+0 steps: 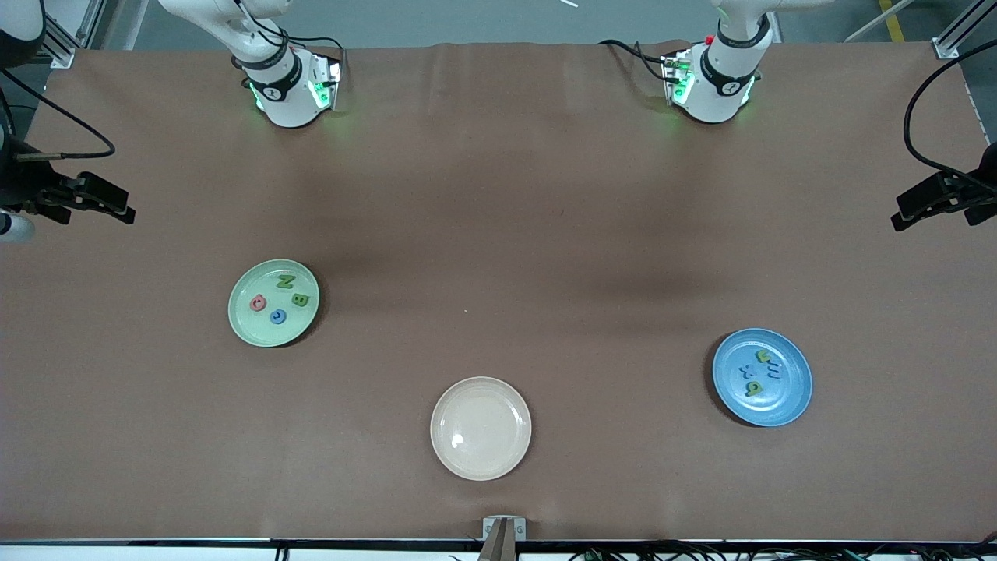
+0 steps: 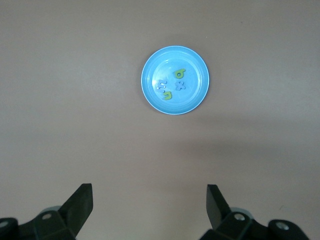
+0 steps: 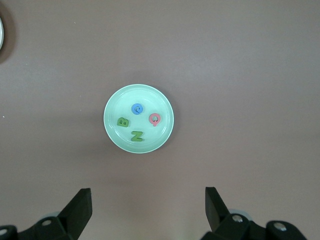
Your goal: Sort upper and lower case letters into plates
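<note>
Brown table point(image 1: 498, 195) – letters sorted in mint plate point(image 1: 241, 327), blue plate point(image 1: 794, 405) – both arms' jaws wide open, empty.

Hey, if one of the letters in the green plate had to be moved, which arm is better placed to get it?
Probably the right. The green plate with its four letters lies toward the right arm's end of the table, and the right gripper hangs open above it. The left gripper is open over the blue plate.
</note>
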Motion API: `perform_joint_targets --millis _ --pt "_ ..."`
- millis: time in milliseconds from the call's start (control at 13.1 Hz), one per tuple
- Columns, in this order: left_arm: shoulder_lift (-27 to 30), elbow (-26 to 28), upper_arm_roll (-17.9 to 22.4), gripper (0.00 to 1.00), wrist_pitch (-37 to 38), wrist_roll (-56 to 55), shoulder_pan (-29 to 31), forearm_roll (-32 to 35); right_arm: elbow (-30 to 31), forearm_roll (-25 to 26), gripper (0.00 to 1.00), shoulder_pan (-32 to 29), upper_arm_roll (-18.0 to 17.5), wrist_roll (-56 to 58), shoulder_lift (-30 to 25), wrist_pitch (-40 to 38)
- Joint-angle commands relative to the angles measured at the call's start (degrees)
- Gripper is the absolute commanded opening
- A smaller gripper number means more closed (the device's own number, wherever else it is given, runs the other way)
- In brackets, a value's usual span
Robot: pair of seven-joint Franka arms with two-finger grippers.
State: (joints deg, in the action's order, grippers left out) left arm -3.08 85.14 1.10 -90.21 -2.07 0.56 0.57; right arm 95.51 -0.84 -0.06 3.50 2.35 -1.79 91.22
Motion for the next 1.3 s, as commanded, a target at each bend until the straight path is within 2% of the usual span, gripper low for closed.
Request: perform_joint_targets --millis 0,381,839,1221 --pt "-1.14 -2.7 0.04 1.0 0.39 1.01 -0.03 -1.54 2.22 1.19 1.0 -2.04 -1.56 -0.68 -3.38 -0.69" --pt "-1.05 -2.61 -0.04 1.0 0.65 0.4 -0.47 -1.63 3.89 1.1 1.0 -2.75 -2.09 -0.85 -5.76 -1.05" --pt "0.62 -2.7 -0.13 1.0 1.71 0.4 -0.29 -1.45 3.81 1.1 1.0 -2.4 -2.18 -0.68 -5.85 -1.22" --pt "1.49 -1.83 -3.64 1.0 2.76 -0.74 0.05 -0.93 3.72 1.98 1.0 -2.48 -2.18 -0.68 -6.03 -1.39"
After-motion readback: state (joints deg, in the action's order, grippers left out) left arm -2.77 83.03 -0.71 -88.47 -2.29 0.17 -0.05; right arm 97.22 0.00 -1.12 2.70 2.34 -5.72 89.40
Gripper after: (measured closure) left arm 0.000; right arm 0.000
